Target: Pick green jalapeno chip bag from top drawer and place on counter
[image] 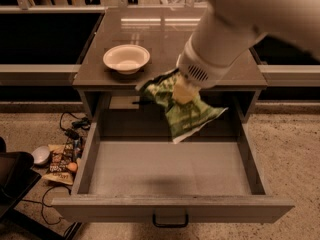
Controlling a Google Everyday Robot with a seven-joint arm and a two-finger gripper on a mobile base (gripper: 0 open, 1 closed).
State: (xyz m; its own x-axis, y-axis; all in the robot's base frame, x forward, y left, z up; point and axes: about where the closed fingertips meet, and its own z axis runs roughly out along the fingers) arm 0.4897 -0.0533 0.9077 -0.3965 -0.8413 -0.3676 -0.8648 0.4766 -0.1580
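My gripper is shut on the green jalapeno chip bag and holds it in the air above the back of the open top drawer, level with the front edge of the counter. The bag hangs tilted, with its lower corner pointing down to the right. The white arm comes in from the upper right. The drawer floor below is bare grey, with a dark loop handle at the front.
A white bowl stands on the left part of the counter. Snack packets, a white object and cables lie on the floor to the left of the drawer. A dark object sits at the lower left edge.
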